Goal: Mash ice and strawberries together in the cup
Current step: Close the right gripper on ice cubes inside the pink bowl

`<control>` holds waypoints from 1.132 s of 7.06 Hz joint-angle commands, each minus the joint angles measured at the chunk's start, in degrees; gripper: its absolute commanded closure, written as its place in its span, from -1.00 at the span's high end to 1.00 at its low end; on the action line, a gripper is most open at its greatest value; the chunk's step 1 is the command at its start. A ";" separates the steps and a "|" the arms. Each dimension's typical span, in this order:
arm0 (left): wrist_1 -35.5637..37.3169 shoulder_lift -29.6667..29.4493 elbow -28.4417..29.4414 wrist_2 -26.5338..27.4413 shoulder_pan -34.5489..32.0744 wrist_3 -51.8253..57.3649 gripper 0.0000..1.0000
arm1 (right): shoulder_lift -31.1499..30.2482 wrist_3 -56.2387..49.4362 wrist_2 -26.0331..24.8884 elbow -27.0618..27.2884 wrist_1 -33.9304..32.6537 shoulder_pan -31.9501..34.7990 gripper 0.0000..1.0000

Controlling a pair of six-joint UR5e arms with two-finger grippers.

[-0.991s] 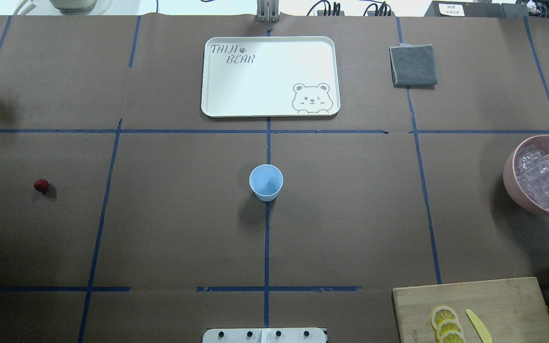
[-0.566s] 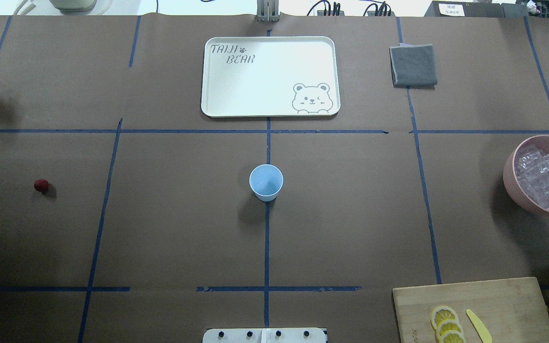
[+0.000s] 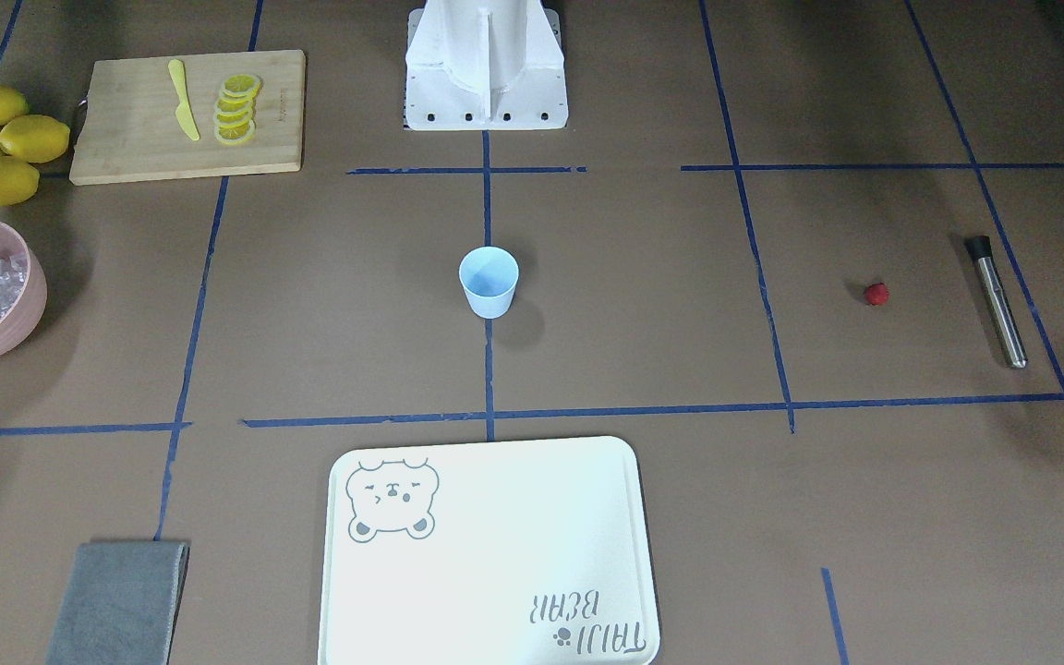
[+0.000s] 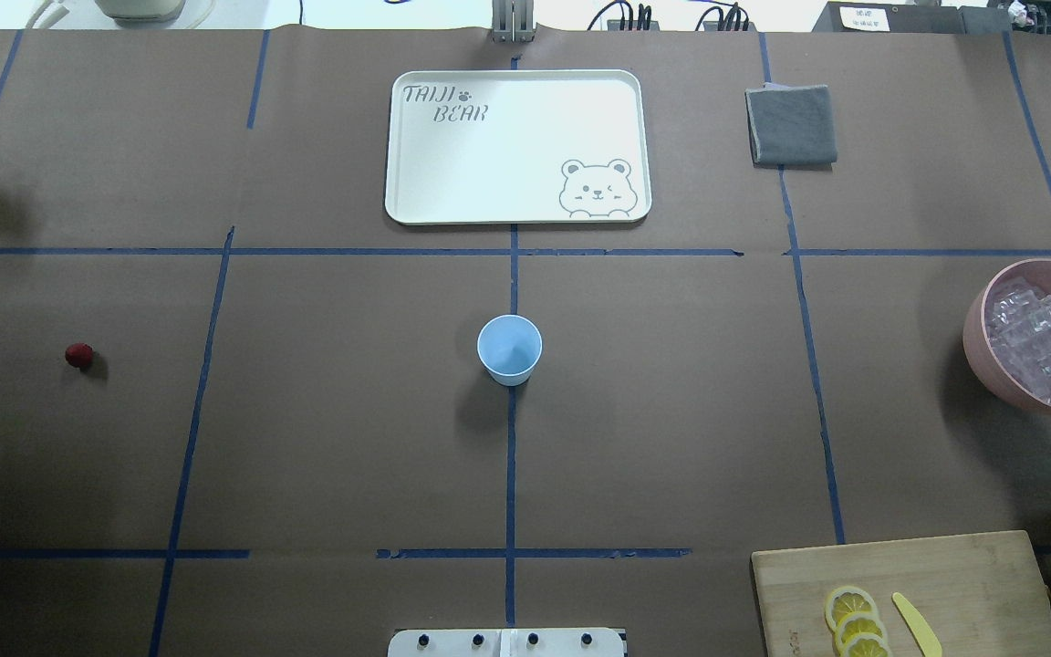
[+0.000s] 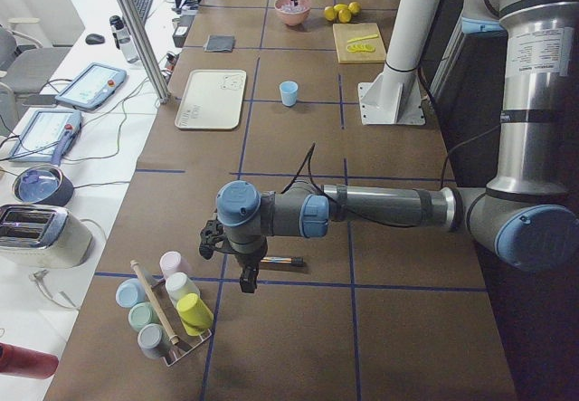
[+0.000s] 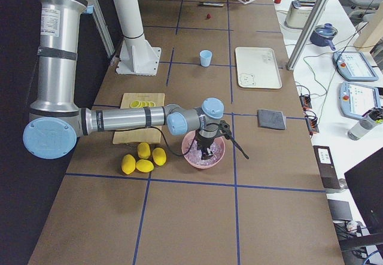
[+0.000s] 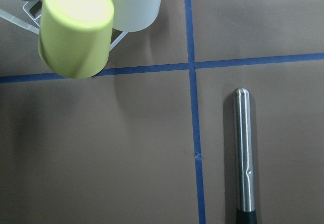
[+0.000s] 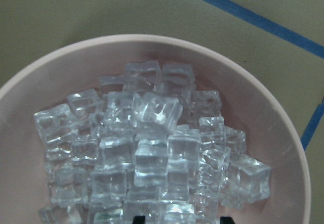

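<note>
Overhead exterior: cream rectangular tray (image 4: 516, 146) on the far side, smooth, with rounded corners, printed "TAIJI BEAR" above a winking bear face. At the right edge, a round pink bowl (image 4: 977, 338) heaped with ice (image 4: 1027, 338) in clear, glossy cubes. The right gripper (image 6: 207, 151) hangs directly over the heap, its fingertips (image 8: 137, 220) spread apart with nothing clamped and cubes just below. Pale blue tapered cup (image 4: 509, 347) stands upright at centre, well apart from both grippers. Small red strawberry (image 4: 78, 355) lies far left, near a brushed steel rod (image 3: 997, 300). The left gripper (image 5: 246, 279) is above that rod; its opening cannot be told.
</note>
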 commanded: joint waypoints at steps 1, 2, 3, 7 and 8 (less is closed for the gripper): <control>0.00 0.01 0.07 -0.17 0.00 0.00 1.00 | 0.31 0.00 -0.09 -0.05 0.00 -0.21 0.16; 0.00 0.01 0.07 -0.17 0.00 0.00 1.00 | 0.31 0.00 -0.18 -0.05 0.00 -0.38 0.15; 0.09 0.01 0.07 -0.17 0.00 0.00 1.00 | 0.31 0.00 -0.18 -0.05 0.00 -0.47 0.15; 0.09 0.01 -0.02 -0.17 0.00 0.00 1.00 | 0.22 0.00 -0.18 -0.23 0.09 -0.47 -0.33; 0.09 -0.08 -0.02 -0.17 0.00 0.00 1.00 | 0.05 -0.09 -0.18 -0.23 0.09 -0.47 -0.81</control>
